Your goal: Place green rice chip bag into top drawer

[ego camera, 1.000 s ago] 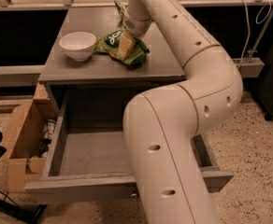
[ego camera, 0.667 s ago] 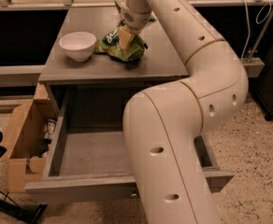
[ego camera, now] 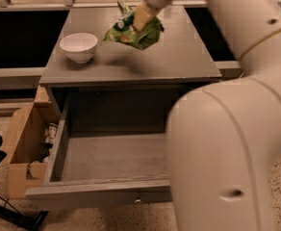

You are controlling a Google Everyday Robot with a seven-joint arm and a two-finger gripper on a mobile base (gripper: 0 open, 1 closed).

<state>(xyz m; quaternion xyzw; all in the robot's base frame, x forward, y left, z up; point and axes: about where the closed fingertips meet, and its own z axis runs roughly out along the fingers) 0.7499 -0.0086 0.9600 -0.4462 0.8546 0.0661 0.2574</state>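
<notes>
The green rice chip bag [ego camera: 131, 30] is bright green and crumpled, and hangs in the air above the grey table top [ego camera: 179, 57]. My gripper [ego camera: 143, 17] comes down from the top of the view and is shut on the bag's upper part. The top drawer [ego camera: 97, 191] is pulled wide open below the table top, its inside bare, its small metal knob [ego camera: 137, 200] at the front. My white arm fills the right side of the view and hides the drawer's right part.
A white bowl [ego camera: 79, 46] stands on the left of the table top. A cardboard box [ego camera: 22, 143] with small items sits on the floor to the left of the drawer. A dark object lies at the lower left.
The bag was lying on the table top under my gripper; now it is lifted off the surface. The view of the table and drawer has not shifted.
</notes>
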